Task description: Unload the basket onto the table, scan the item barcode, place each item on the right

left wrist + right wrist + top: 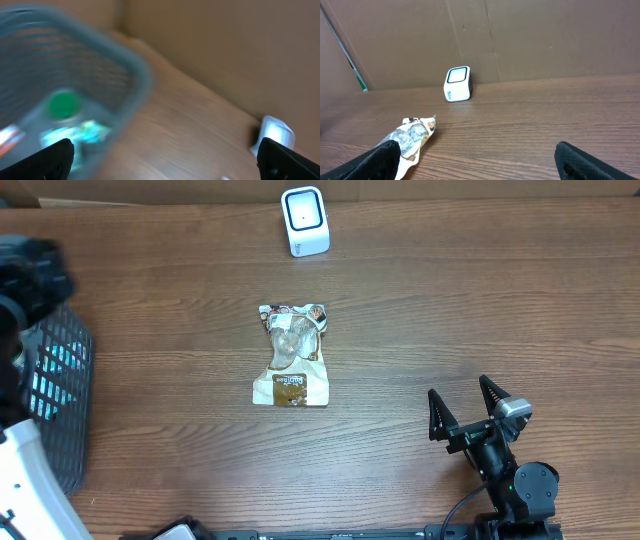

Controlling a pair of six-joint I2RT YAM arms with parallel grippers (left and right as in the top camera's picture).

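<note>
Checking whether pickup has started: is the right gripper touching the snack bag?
No, in the overhead view the right gripper is open and well apart from the snack bag, off to its lower right.

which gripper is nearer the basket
The left gripper, open right by the mesh basket at the left edge; the right gripper is far off at the front right.

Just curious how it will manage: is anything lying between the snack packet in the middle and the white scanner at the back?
Nothing visible. Only bare table separates the snack packet from the scanner. The basket sits far off at the left edge, and the open right gripper also has a clear run to the packet.
</note>
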